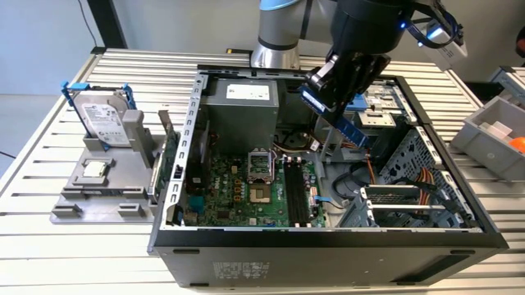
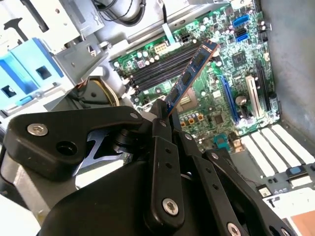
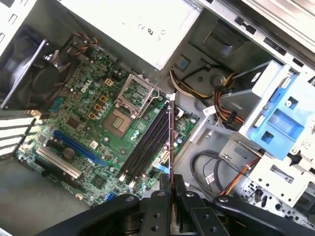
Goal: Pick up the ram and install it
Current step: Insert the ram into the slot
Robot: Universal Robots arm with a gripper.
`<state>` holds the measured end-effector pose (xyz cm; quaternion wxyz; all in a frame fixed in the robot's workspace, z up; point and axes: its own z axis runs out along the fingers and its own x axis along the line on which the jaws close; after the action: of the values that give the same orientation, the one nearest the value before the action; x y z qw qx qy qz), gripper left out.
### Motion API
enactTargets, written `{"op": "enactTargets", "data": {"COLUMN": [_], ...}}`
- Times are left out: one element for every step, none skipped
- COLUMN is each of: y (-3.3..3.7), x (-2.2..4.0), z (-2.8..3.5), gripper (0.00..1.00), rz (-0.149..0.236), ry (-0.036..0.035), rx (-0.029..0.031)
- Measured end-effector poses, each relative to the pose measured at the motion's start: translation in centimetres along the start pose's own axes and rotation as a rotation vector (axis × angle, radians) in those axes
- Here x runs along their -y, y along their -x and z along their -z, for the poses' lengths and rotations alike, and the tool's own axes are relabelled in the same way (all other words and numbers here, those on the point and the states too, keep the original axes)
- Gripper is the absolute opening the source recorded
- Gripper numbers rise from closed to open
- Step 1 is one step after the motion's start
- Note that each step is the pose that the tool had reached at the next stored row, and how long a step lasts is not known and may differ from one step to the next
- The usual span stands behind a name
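A slatted metal table [image 1: 33, 246] is carrying everything, with bare grey floor [image 1: 23, 117] showing at ten o'clock in the exterior view. At nine o'clock a hard drive [image 1: 105, 120] is standing upright in a grey holder [image 1: 94, 196]. In the middle an open computer case [image 1: 328, 252] is lying on its side, its motherboard [image 1: 238, 196] facing up. At one o'clock the gripper [image 1: 324, 92] is hanging over the case, its fingers clamped on the ram [image 1: 351, 130]. The ram is slanting in the air, apart from the black memory slots [image 1: 297, 193]. At three o'clock a grey bin [image 1: 492, 132] is sitting.
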<state>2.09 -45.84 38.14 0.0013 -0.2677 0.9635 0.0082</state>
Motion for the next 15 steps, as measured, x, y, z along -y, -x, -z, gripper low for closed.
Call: {"op": "enactTargets", "data": {"y": [0.00,0.00,0.00,0.00,-0.01,-0.01,-0.01,-0.01,-0.01,-0.01,-0.01,-0.01,-0.01,-0.01,-0.01], "x": [0.00,0.01,0.01,0.01,0.01,0.01,0.01,0.02,0.02,0.02,0.02,0.02,0.02,0.02,0.02], "z": [0.00,0.00,0.00,0.00,0.00,0.00,0.00,0.00,0.00,0.00,0.00,-0.01,-0.01,-0.01,0.00], "gripper": [0.00,0.00,0.00,0.00,0.00,0.00,0.00,0.00,0.00,0.00,0.00,0.00,0.00,0.00,0.00], "rz": [-0.010,-0.021,-0.031,-0.043,-0.054,-0.065,-0.077,-0.088,-0.099,-0.110,-0.122,-0.133,-0.144,-0.156,-0.169], "ry": [0.0000,-0.0001,-0.0001,-0.0002,-0.0003,-0.0004,-0.0005,-0.0005,-0.0007,-0.0007,-0.0008,-0.0009,-0.0010,-0.0011,-0.0012], "rx": [0.0002,0.0003,0.0005,0.0007,0.0009,0.0010,0.0012,0.0014,0.0015,0.0017,0.0019,0.0021,0.0022,0.0024,0.0025]}}
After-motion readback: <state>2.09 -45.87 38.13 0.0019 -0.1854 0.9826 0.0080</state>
